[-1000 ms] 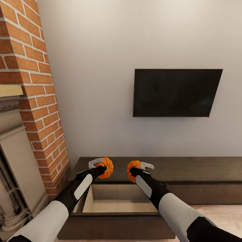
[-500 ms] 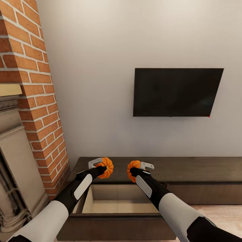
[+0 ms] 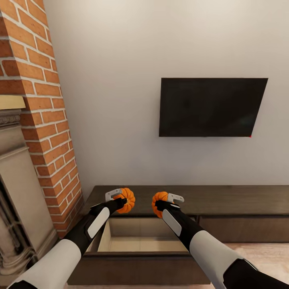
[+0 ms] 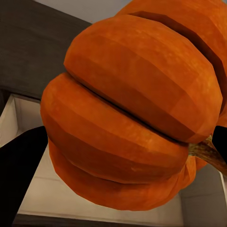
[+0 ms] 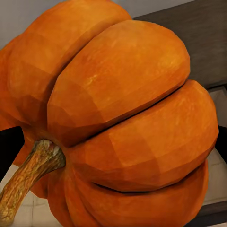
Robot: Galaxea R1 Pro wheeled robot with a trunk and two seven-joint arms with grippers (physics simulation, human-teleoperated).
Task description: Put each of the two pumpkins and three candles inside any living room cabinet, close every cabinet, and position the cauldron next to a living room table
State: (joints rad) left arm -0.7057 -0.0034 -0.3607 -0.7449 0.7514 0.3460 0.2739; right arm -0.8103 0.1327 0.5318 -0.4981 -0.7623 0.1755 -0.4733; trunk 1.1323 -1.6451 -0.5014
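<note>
No legible text, labels, brand marks, numbers or signs appear on any surface. The television [image 3: 212, 107] screen is dark and unmarked.

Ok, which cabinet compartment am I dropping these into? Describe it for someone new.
Below the wall TV runs a long dark-brown cabinet. At its end nearest the brick chimney, one compartment is pulled out, pale inside and empty; its neighbour is shut. Both pumpkins hang above it.
</note>
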